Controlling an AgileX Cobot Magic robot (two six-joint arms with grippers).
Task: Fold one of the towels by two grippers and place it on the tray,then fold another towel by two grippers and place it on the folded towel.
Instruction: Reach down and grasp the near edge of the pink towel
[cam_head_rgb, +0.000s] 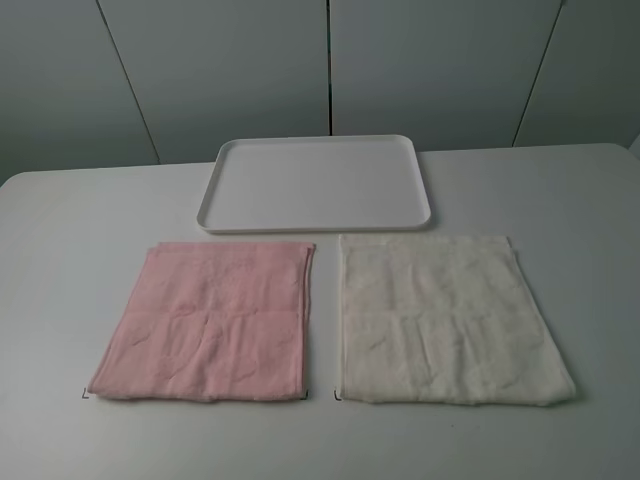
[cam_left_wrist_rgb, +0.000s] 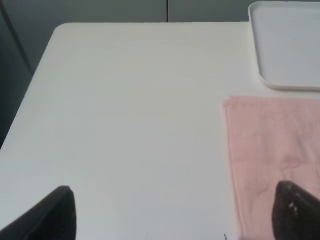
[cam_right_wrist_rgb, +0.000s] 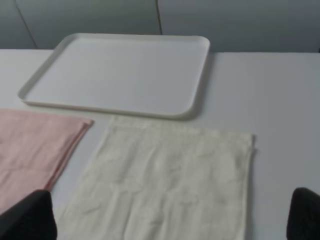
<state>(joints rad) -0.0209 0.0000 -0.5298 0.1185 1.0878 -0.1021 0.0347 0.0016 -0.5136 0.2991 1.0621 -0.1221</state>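
Note:
The pale pink towel (cam_head_rgb: 205, 320) lies flat on the left of the table, and the cream-white towel (cam_head_rgb: 450, 320) lies flat to its right. Behind them sits the empty white tray (cam_head_rgb: 315, 185). Neither gripper shows in the exterior high view. My left gripper (cam_left_wrist_rgb: 175, 215) is open above the bare table, one finger (cam_left_wrist_rgb: 295, 210) over the pink towel's (cam_left_wrist_rgb: 275, 150) left edge; the tray's corner (cam_left_wrist_rgb: 290, 50) shows beyond. My right gripper (cam_right_wrist_rgb: 167, 220) is open above the cream-white towel (cam_right_wrist_rgb: 170, 185), its fingers (cam_right_wrist_rgb: 30, 217) spread wide, with the pink towel (cam_right_wrist_rgb: 30, 150) and the tray (cam_right_wrist_rgb: 120, 70) also in view.
The white table (cam_head_rgb: 70, 250) has rounded far corners and a left edge (cam_left_wrist_rgb: 30, 85) far from the pink towel's side. Grey wall panels (cam_head_rgb: 320, 60) stand behind the tray. Small black marks (cam_head_rgb: 85, 393) sit at the towels' front corners.

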